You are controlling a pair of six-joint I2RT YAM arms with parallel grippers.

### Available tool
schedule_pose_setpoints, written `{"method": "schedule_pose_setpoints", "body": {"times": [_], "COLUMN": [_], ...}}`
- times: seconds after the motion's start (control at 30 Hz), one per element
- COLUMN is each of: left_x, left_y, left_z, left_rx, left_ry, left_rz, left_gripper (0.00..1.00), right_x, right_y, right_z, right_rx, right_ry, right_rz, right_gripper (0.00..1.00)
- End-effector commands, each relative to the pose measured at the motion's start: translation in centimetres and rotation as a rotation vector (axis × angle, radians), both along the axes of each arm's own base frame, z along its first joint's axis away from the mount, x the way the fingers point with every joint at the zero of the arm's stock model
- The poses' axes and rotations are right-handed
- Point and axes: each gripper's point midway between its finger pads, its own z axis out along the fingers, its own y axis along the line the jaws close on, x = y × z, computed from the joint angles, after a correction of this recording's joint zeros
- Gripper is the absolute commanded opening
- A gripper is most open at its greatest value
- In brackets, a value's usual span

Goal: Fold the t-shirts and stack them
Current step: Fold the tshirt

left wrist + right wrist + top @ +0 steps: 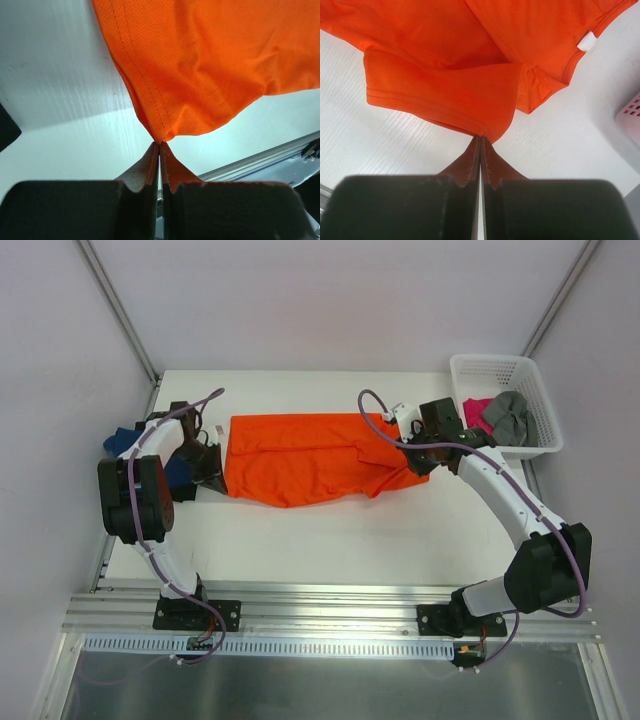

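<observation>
My left hand (159,150) is pinched tight on a corner of the orange t-shirt (215,55), my two dark fingers (147,167) pressed flat together with the cloth caught at their tips. From there the shirt fans up and to the right, its fine mesh weave showing, and a stitched hem runs down its left edge to the pinch. The white tabletop (65,90) lies beneath, with a metal rail (260,160) at lower right.

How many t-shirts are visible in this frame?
4. The orange shirt is spread out in the middle. The blue shirt is bunched at far left. The pink shirt and grey shirt are in the basket. More may be hidden underneath.
</observation>
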Motion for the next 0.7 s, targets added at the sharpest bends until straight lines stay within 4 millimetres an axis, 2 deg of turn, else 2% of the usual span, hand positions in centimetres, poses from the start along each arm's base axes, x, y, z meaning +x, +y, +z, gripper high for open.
{"method": "schedule_pose_setpoints", "body": {"times": [0.0,0.37,0.57,0.6,0.67], "left_x": [0.2,2.0,3.4,3.6,4.0], "left_y": [-0.3,-0.1,0.3,0.4,0.6], "left_z": [2.6,4.3,4.8,4.8,5.0], "left_rx": [-0.025,-0.023,-0.019,-0.019,-0.016], "left_ry": [-0.051,-0.109,-0.139,-0.139,-0.147], "left_rz": [-0.012,-0.020,-0.016,-0.013,-0.009], "left_gripper": [0.00,0.00,0.00,0.00,0.00], "right_x": [1.5,3.1,4.7,5.1,5.6], "right_y": [-0.1,-0.9,-0.9,-0.8,-0.8], "right_z": [2.1,2.3,2.5,3.0,2.6], "right_rx": [0.022,0.015,0.007,0.012,0.007], "right_ry": [-0.072,-0.095,-0.101,-0.114,-0.104], "right_rz": [-0.024,-0.063,-0.073,-0.074,-0.080], "right_gripper": [0.01,0.01,0.01,0.01,0.01]}}
